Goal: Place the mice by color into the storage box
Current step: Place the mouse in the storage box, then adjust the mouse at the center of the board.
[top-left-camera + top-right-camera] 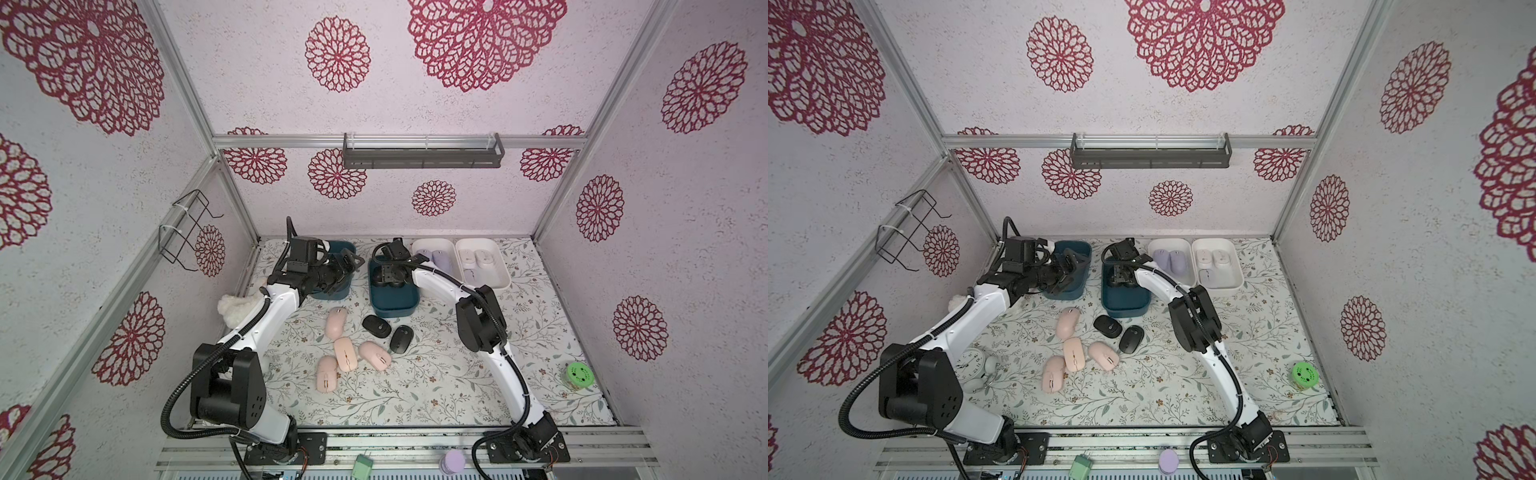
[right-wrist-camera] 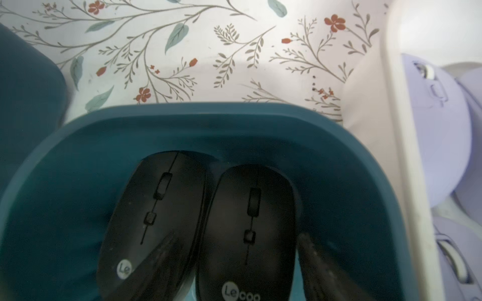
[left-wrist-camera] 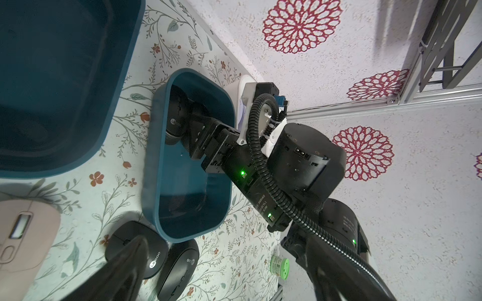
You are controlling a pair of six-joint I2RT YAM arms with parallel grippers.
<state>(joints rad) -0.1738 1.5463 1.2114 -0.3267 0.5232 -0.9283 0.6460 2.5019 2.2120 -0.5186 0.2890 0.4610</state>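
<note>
Down inside the teal plastic storage bin (image 2: 208, 109), the right gripper (image 2: 237, 239) straddles one of two glossy black oval mice (image 2: 250, 203); whether it pinches, I can't tell. Beside that bin the left gripper (image 1: 347, 268) gapes wide, empty; peach-pink mice (image 1: 345, 353) lie before it.

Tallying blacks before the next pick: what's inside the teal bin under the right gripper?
Two black mice, side by side at its far end, the right gripper straddling one. The near floor of the bin looks bare. In both top views the gripper covers the mice.
</note>
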